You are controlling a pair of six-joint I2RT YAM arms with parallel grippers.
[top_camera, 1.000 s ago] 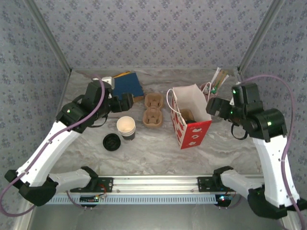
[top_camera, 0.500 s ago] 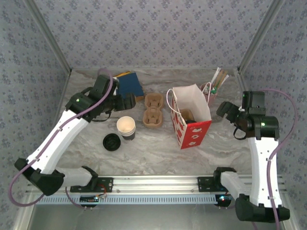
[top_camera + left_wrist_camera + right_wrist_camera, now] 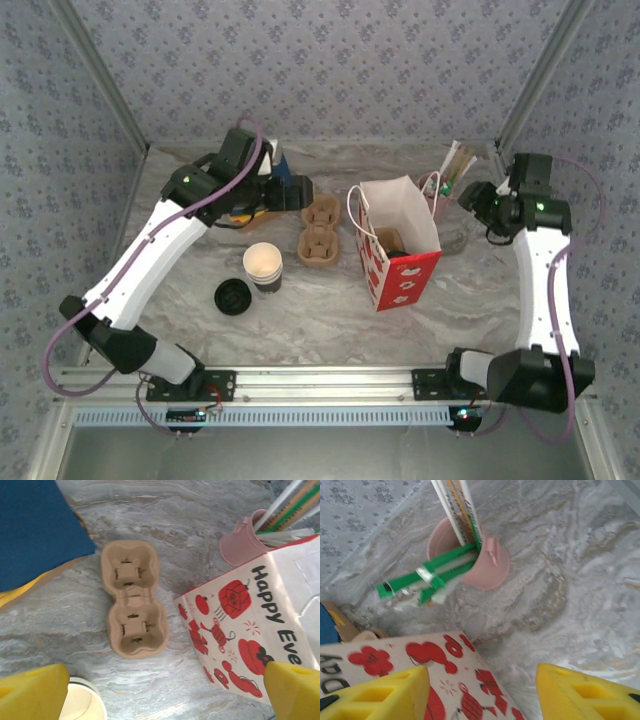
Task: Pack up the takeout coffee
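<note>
Takeout coffee cup (image 3: pixel 263 265) stands upright and lidless on the table (image 3: pixel 470 300), well left of the red-and-white paper bag (image 3: pixel 405 275), and its black lid (image 3: pixel 232 296) lies flat just beside it, farther from the bag. I count one cup, one lid, one bag, one cardboard carrier (image 3: pixel 318 232) with two wells between cup and bag, one pink pot (image 3: pixel 490 570) of sticks behind the bag's right corner, and one blue pad (image 3: pixel 35 530) at the back, far left of the bag. My left gripper (image 3: pixel 162 692) hangs left of the bag, fingers wide apart and empty. My right gripper (image 3: pixel 480 690) hovers by the bag's back right corner, fingers also apart with nothing between them. My left wrist camera reads "Happy Eve" on the bag's side, lettering the overhead view hides. My right wrist camera shows green-wrapped sticks in the pot. Since a second ago both my arms have reached farther back, while cup, lid, carrier and bag lie unmoved.
</note>
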